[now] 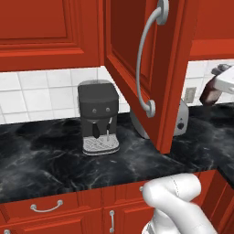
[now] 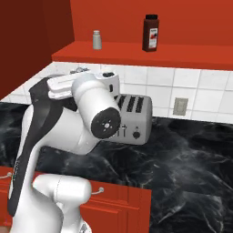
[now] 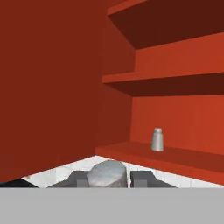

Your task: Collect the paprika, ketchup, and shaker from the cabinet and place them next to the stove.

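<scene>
The red cabinet's door [image 1: 137,68] stands open. On its lowest shelf [image 2: 136,52] stand the grey shaker [image 2: 96,40] and the black-lidded paprika jar [image 2: 151,32]. The shaker [image 3: 157,140] also shows ahead of the hand on the shelf [image 3: 183,157]. My gripper [image 1: 215,87] is at the far right, below the cabinet and over the counter, shut on the dark red-brown ketchup bottle [image 1: 208,95]. In the hand view a grey rounded end [image 3: 108,174] sits between the finger tips of the gripper [image 3: 108,178]. The stove is out of view.
A dark coffee machine [image 1: 97,116] stands on the black marble counter [image 1: 45,155] left of the open door. A silver toaster [image 2: 133,119] sits against the tiled wall below the shelf. The door's long curved handle [image 1: 146,59] juts to the left.
</scene>
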Robot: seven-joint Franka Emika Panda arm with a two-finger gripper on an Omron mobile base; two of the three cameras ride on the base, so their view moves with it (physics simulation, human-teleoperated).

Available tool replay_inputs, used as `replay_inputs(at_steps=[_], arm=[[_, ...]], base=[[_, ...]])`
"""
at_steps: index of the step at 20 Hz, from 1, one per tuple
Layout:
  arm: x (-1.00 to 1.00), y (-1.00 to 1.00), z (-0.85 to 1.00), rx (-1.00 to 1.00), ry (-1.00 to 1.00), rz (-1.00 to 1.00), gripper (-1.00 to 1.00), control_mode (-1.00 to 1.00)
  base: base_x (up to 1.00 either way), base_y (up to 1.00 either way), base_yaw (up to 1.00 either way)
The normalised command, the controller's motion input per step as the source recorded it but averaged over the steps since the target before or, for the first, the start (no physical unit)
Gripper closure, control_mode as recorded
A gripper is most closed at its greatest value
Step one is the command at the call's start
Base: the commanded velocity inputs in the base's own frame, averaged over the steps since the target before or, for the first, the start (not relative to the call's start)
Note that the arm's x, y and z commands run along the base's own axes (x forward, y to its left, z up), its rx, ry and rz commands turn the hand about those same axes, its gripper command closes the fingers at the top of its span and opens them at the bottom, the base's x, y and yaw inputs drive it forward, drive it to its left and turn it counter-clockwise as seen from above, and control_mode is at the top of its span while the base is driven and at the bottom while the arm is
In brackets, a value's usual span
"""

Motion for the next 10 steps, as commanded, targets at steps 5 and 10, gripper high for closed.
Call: replay_inputs(at_steps=[5,10], arm=[[-0.72,0.48,-0.29,-0.04,0.00,0.18,1.00,-1.00],[-0.75,0.47,-0.25,-0.06,0.00,0.17,1.00,-1.00]], base=[[0.00,0.00,0.00],[0.00,0.00,0.00]])
